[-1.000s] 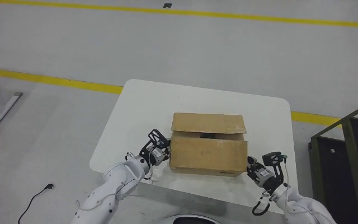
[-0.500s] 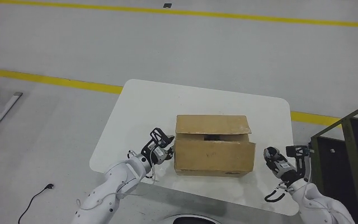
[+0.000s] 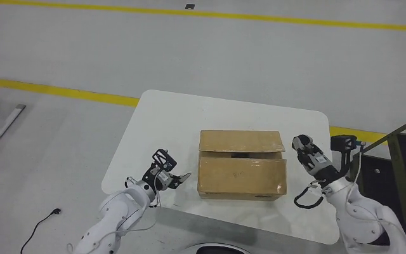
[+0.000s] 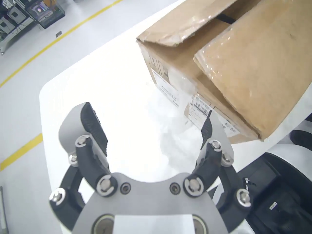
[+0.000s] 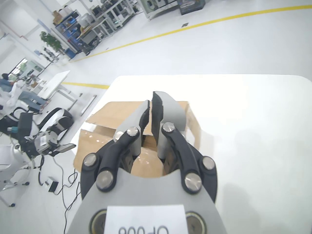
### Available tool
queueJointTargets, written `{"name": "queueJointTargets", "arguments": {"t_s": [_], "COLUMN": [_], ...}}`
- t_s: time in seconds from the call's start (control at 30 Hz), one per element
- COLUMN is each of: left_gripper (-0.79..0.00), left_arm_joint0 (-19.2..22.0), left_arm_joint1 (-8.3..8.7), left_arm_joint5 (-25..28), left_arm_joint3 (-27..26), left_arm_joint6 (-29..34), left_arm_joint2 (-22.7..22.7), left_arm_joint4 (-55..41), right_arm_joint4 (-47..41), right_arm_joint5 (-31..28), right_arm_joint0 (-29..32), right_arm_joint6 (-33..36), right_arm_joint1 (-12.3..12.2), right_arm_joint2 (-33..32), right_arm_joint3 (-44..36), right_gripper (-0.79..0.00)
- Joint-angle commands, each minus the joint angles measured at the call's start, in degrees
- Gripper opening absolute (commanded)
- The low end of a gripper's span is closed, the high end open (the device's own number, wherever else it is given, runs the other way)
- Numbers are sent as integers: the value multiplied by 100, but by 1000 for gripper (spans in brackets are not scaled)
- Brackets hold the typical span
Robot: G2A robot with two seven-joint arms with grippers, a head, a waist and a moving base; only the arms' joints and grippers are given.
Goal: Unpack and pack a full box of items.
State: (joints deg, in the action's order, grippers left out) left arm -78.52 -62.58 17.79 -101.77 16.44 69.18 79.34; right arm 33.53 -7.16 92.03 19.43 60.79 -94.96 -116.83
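Note:
A brown cardboard box [image 3: 241, 166] stands on the white table [image 3: 184, 117], its two long flaps folded over with a dark slit between them; the contents are hidden. In the left wrist view the box [image 4: 226, 57] shows printed labels on its end wall. My left gripper [image 3: 172, 166] [image 4: 148, 118] is open, a short way off the box's left end, holding nothing. Beside the box's right end, my right gripper [image 3: 299, 141] [image 5: 151, 101] is shut and empty, raised above the box [image 5: 97, 125]. The right wrist view also catches the left gripper [image 5: 62, 147] farther off.
A dark metal frame [image 3: 380, 171] stands just off the table's right edge. The table has bare room behind the box and to its left. Yellow lines [image 3: 70, 92] cross the floor, and a cable [image 3: 38, 225] lies at the lower left.
The box slid a little to the right. My left gripper backed away leftward from the box's end. My right gripper moved from the box's near right corner to farther back beside its right end.

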Motion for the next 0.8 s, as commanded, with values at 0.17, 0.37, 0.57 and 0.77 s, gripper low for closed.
{"name": "queueJointTargets", "arguments": {"t_s": [0.17, 0.37, 0.57, 0.77], "left_gripper": [0, 0, 0, 0], "left_arm_joint0": [-143, 27, 298, 560], "left_arm_joint1": [-16, -73, -151, -248], "left_arm_joint5": [-121, -166, -88, -170], "left_arm_joint3": [274, 759, 1229, 1618], "left_arm_joint6": [222, 132, 22, -176], "left_arm_joint2": [-38, -269, -578, -845], "left_arm_joint4": [4, 131, 215, 218], "right_arm_joint4": [681, 1390, 1589, 1636], "right_arm_joint5": [-33, 433, 776, 782], "right_arm_joint0": [-543, -1025, -1331, -1441], "right_arm_joint6": [-94, -441, -467, -460], "right_arm_joint1": [76, 200, 296, 338], "right_arm_joint2": [1079, 1943, 2339, 2419], "right_arm_joint3": [449, 1229, 1729, 1917], "right_gripper": [-785, -785, -785, -785]}}
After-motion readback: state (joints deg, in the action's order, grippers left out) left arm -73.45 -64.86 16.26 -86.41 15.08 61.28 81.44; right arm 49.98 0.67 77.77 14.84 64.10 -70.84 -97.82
